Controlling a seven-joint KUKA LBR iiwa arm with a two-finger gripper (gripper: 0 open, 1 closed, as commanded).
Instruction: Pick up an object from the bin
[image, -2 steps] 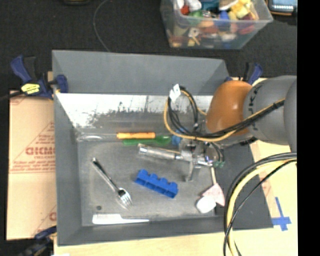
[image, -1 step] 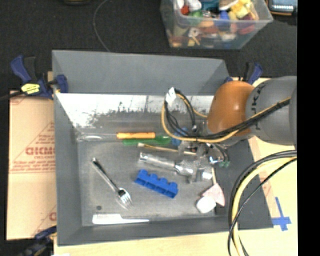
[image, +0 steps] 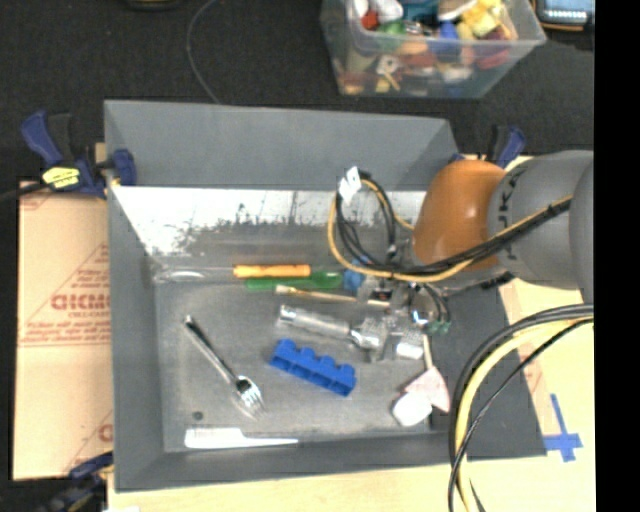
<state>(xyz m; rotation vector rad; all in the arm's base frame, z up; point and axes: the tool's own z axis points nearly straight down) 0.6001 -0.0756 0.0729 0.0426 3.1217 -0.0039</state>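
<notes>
Silvery tube (image: 312, 322), short and round-bodied, lies on the bin (image: 135, 330) floor in the camera view. Its near end is touching or almost touching the gripper (image: 378, 330), and its length runs away toward the picture's left. The gripper is low over the floor, and cables and the orange wrist cover crowd over it. Whether it is spread wide or closed cannot be told, and nothing can be seen held in it.

A blue toothed brick (image: 313, 367) lies just below and left of the gripper, close to the tube. A white and pink lump (image: 420, 397) sits below it to the right. A green pen (image: 290, 284) and an orange pen (image: 272, 271) lie above and left of it. A fork (image: 222, 368) is well apart, far to the left.

The main risk is probably the tube's round shape. If it were gripped at its end and not its middle, it could roll, pivot or slip free on lifting. The brick is near enough to be nudged or caught along with it.
</notes>
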